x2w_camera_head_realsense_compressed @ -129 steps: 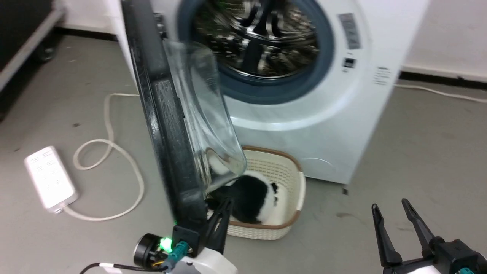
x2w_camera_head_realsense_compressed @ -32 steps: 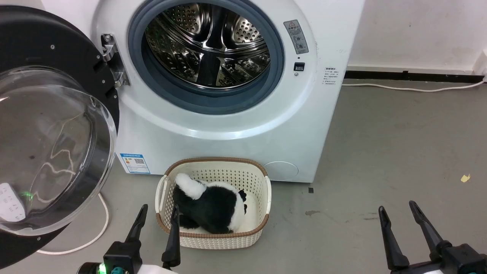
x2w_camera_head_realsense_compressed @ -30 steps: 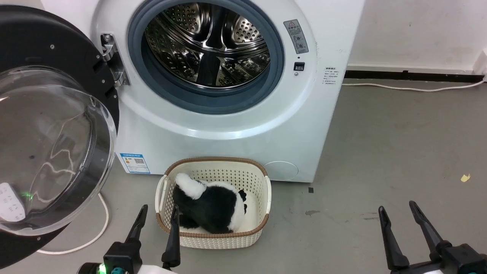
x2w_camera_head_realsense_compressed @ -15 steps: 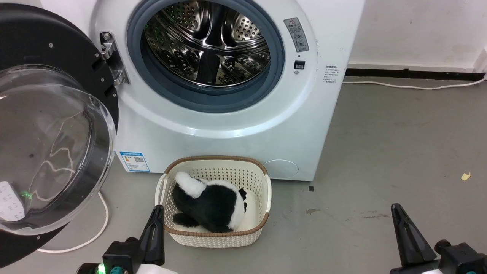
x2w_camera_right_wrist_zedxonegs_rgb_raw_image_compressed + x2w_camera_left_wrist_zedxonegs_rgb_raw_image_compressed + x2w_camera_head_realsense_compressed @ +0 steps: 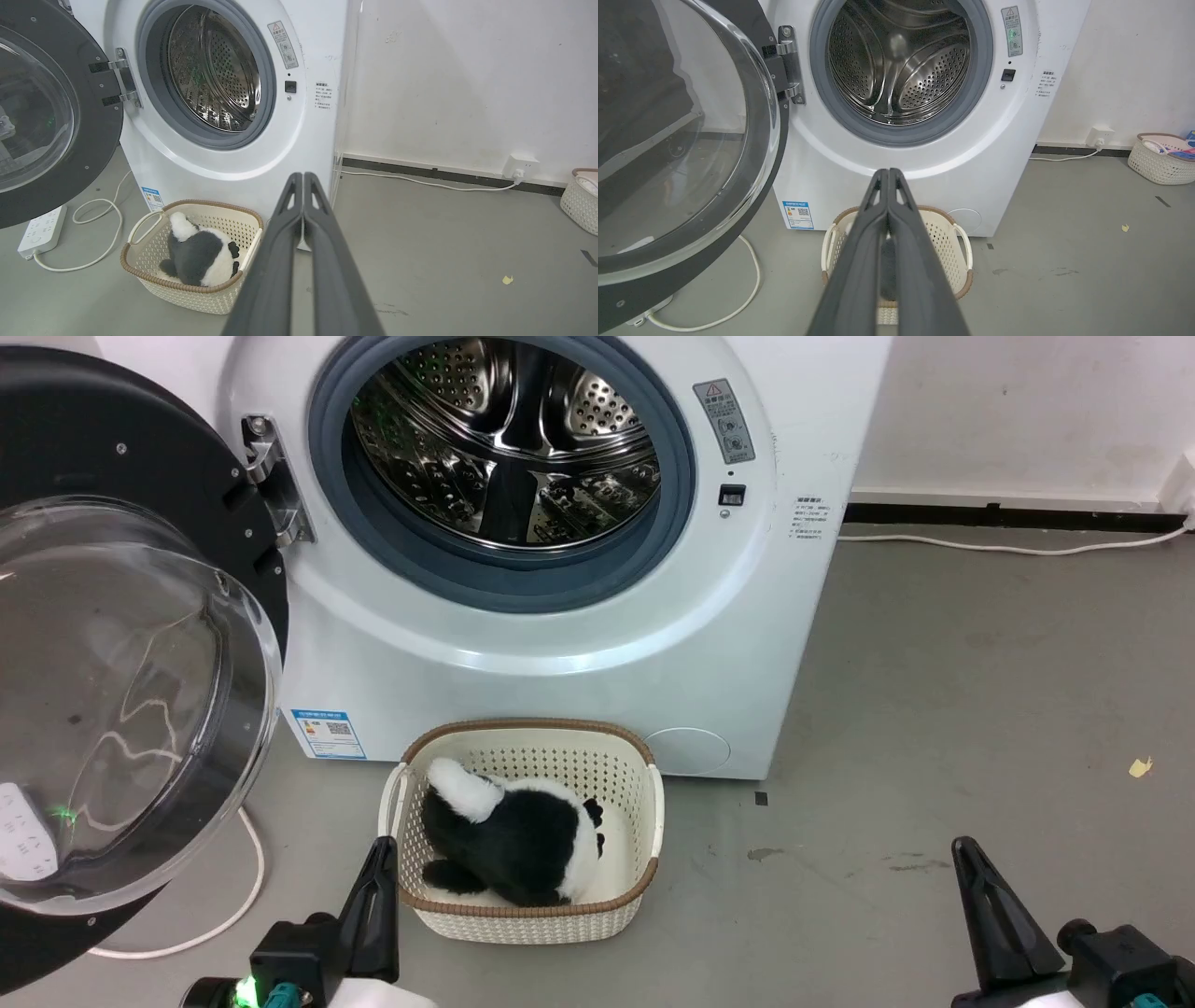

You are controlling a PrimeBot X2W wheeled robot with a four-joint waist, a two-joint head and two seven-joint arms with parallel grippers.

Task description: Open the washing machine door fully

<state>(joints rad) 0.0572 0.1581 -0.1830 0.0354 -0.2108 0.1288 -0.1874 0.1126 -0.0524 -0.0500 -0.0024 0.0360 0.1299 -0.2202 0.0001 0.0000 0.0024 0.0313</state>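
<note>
black washing machine door wide open, blue qr sticker on washing machine; l gripper, r gripper closed, empty.

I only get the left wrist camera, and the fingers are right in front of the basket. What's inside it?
Observer: A black and white stuffed toy is lying in the basket. The head camera looks down on it at a slant.
Operator: And the other arm, is it open or shut?
Observer: The right gripper is shut. Its two fingers are pressed together, with nothing between them.
</note>
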